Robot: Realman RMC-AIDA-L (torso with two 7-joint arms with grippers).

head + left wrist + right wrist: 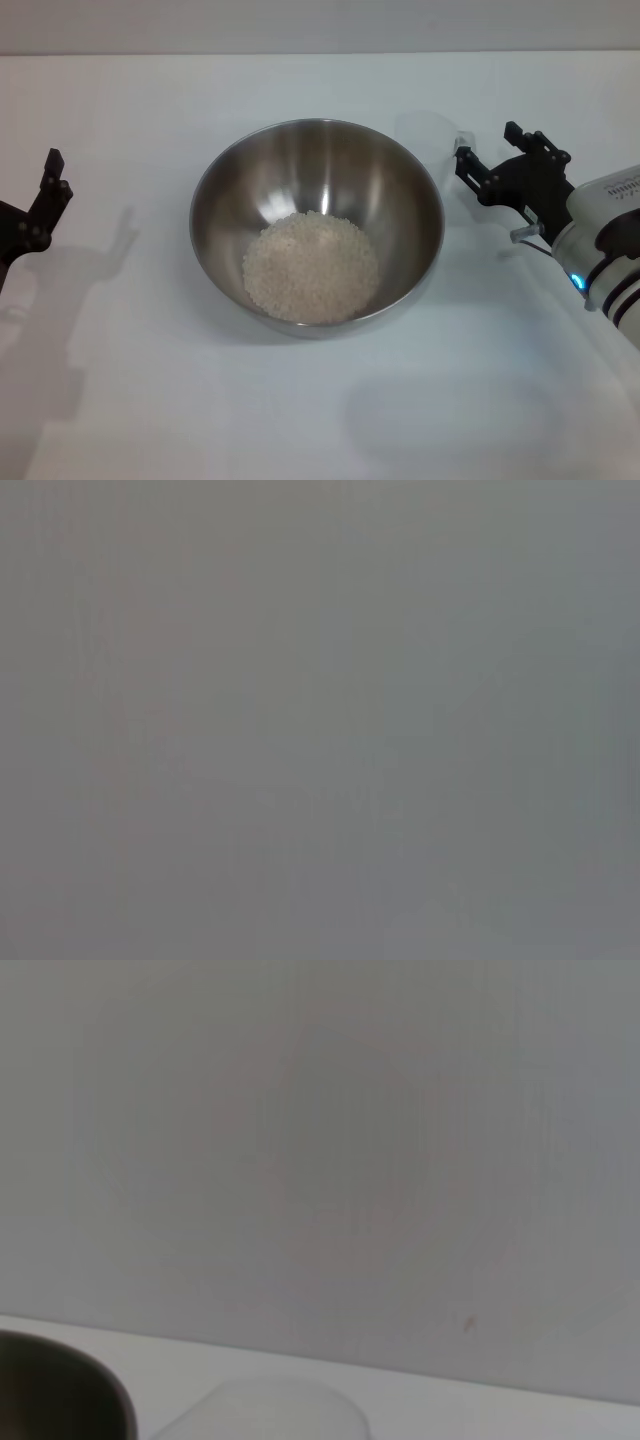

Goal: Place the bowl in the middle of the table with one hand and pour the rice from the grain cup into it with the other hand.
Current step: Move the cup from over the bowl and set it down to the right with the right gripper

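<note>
On the white table (150,420), about in its middle, sits the big shiny metal bowl (300,170). It stands upright with its open side up. Inside the bowl, on the bottom and a bit toward the near side, lies the rice (311,267) in one pale round heap. Next to the bowl, on its far right side, stands the small see-through grain cup (428,138). The cup is just beside the bowl's rim, and it is hard to see against the white top. I cannot tell if any rice is in it. The right wrist view shows a dark bit of the bowl's rim at its edge and the pale round top of the cup beside it, with a plain grey wall behind. To the right of the bowl, just past the cup, is the right gripper (495,150). Its two black fingers point toward the cup and stand apart with a gap between them. They hold nothing. One fingertip (466,163) is very near the cup, but I cannot tell if it touches. Far to the left of the bowl, at the table's edge, is the left gripper (45,195). Only one dark finger shows well, but it is wide open. Nothing can be seen in it. The left wrist view is all plain grey.
</note>
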